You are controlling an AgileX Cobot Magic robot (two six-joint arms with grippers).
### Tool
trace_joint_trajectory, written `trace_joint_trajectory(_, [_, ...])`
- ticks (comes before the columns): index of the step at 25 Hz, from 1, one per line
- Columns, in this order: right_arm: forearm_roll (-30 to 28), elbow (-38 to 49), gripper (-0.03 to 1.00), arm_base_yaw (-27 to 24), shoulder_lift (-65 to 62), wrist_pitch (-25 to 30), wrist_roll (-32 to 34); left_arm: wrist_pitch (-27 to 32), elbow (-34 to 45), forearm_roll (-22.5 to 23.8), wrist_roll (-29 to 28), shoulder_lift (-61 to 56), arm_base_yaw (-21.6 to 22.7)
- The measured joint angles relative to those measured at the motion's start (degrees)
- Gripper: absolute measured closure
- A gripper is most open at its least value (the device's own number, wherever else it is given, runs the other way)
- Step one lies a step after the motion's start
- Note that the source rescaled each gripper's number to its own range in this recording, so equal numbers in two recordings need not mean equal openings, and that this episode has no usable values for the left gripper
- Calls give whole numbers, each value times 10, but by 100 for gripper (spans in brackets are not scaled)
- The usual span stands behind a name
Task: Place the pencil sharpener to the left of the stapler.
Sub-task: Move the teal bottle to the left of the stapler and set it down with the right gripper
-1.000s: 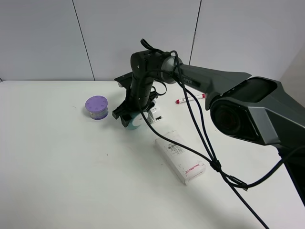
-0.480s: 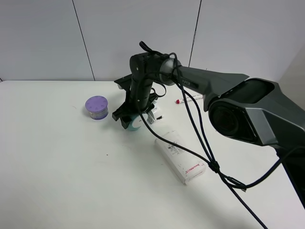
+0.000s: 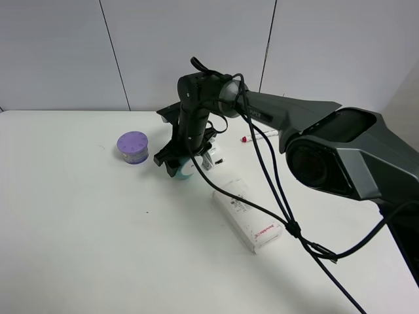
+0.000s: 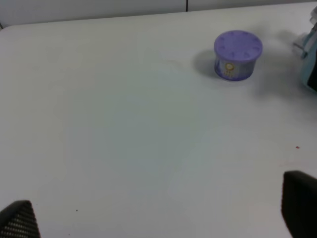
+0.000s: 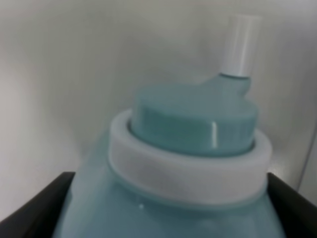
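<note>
Holding the teal, rounded plastic pencil sharpener point(image 3: 182, 172) by its body, the right gripper point(image 3: 175, 163) stands low over the white table point(image 3: 78, 229). In the right wrist view a dark finger shows on each side of the teal body, so the jaws are closed on it. The sharpener is just to the left of the pale grey-white, wedge-shaped stapler point(image 3: 211, 157), which the arm hides for the most part. It lies between the stapler and the short round jar with the purple lid point(image 3: 133, 147).

I judge that the placing step is almost at its end. I cannot tell if the base already touches the table. The next move, I think, calls for a small descent if needed. Then the fingers should release and rise straight, so that they push neither the sharpener nor the stapler.

The left gripper point(image 4: 158, 213) is spread wide and empty, well apart from the stapler.

The flat white rectangular box point(image 3: 247, 214), to the right of the stapler and nearer the camera, carries red print at one end, too small to read. The jar has a small yellowish label, also not readable.
</note>
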Motion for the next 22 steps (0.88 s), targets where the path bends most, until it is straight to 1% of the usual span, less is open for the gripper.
trace_joint_trajectory(18, [10,-4,97,0,1,-3,0,0,0,0,0,0,0])
trace_joint_trajectory(20, [11,-8,93,1,1,-3,0,0,0,0,0,0,0])
trace_joint_trajectory(22, [11,-14,81,1,0,-7,-1,0,0,0,0,0,0])
